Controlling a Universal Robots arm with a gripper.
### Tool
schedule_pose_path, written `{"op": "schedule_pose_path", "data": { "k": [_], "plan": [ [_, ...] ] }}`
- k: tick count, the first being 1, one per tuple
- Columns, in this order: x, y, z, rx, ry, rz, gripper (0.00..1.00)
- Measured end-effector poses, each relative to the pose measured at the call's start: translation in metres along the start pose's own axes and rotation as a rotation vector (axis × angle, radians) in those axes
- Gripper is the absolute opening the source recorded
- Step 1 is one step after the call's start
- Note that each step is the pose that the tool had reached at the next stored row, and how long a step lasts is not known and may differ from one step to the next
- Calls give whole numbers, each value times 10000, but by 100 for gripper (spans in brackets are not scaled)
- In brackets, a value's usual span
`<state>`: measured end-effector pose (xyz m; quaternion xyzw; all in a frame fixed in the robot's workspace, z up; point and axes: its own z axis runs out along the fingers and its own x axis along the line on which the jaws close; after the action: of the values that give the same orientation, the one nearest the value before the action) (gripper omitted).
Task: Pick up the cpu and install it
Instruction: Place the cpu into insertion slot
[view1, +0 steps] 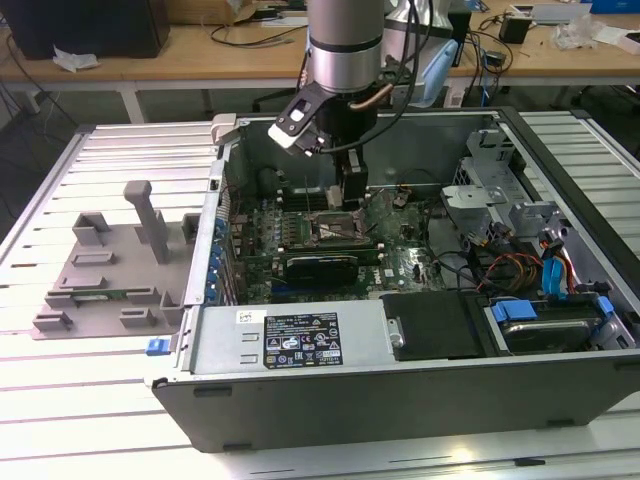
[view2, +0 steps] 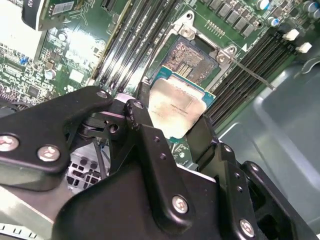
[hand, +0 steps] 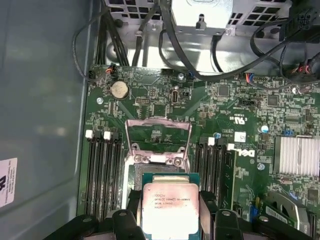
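The cpu (hand: 170, 206) hung over the open socket (view2: 189, 56)
The tool (view2: 172, 126) pinched it by two opposite edges; light, stiff and probably fragile underneath, it seemed best held by those edges.

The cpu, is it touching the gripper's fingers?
Touching. In the first wrist view, the fingers of the gripper press against two opposite edges of the cpu, with no gap.
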<state>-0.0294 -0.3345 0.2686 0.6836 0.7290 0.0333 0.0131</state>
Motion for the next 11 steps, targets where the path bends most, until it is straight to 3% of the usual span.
{"op": "schedule_pose_path", "data": {
  "k": [7, 11],
  "plan": [
    [-1, -51, 146, -55, -21, -4, 54],
    [10, -72, 275, -49, -134, -3, 54]
  ]
}}
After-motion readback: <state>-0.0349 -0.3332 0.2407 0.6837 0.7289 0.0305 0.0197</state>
